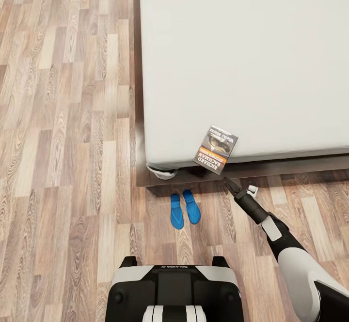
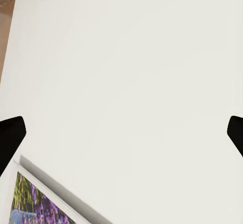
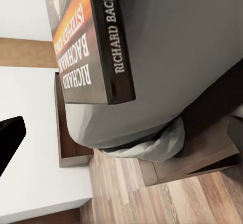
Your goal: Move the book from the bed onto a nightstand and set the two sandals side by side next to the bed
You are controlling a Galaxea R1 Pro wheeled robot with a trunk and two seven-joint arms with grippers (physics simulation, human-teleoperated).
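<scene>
Head view, left to right: light-brown wood-plank floor fills the left side. Your two small bright blue flip-flop sandals lie flat on it, side by side and nearly touching, just off the bed's near corner, between the bed and the robot's black-and-white base.

The large low bed with the pale grey-white mattress on a dark brown wooden platform frame takes the upper right. A crumpled bit of pale fabric sits on the frame at the mattress corner.

The small thin paperback book with dark grey cover, orange band and white lettering lies at the mattress's near edge, close to that corner, its lower end overhanging the edge toward the frame.

Your right tool sits just below and right of the book, over the frame's edge, apart from the book. Its fingers look close together in the head view, but the right wrist view shows two dark fingertips far apart at either side of the picture, so it is open. That view looks along the book's spine, past the mattress side and frame corner.

Left wrist view: your left tool is spread wide, holding nothing, dark fingertips at either side, facing a white wall with a corner of a white-framed purple lavender picture.
</scene>
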